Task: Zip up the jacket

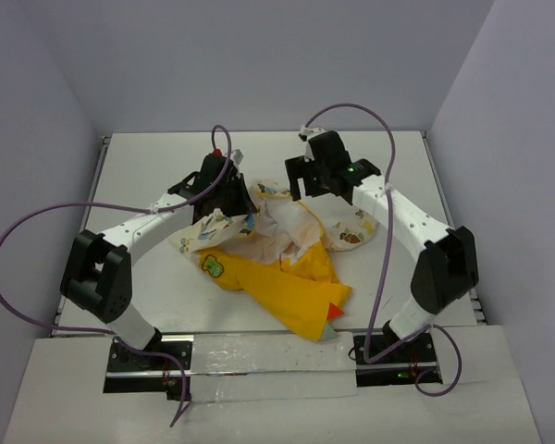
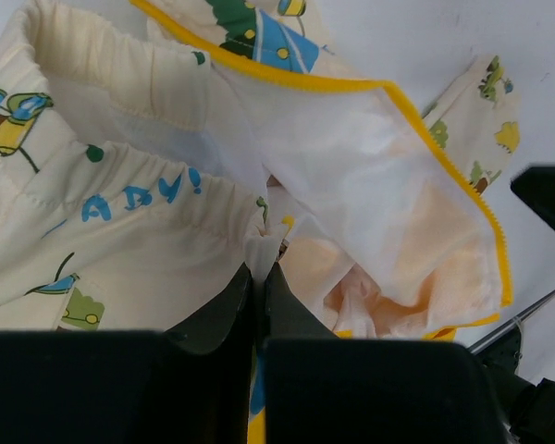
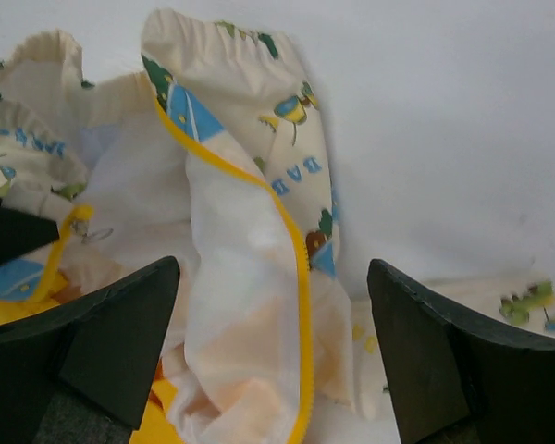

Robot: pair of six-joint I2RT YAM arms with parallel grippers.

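One jacket (image 1: 287, 287), pinched in left tool (image 2: 259, 270); right tool (image 3: 273, 273) spread, close by

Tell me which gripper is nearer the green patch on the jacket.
Left. The left gripper is shut on the cream cloth just beyond the green patch. The right gripper hangs open at the jacket's far edge, clearly farther off.

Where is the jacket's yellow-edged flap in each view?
Top external: yellow-edged flap at picture centre, right of the left gripper.
Left wrist: upper right, above that shut gripper.
Right wrist: centre, inside the open right gripper.
Shared landmark: blue print patch at the flap's top end.
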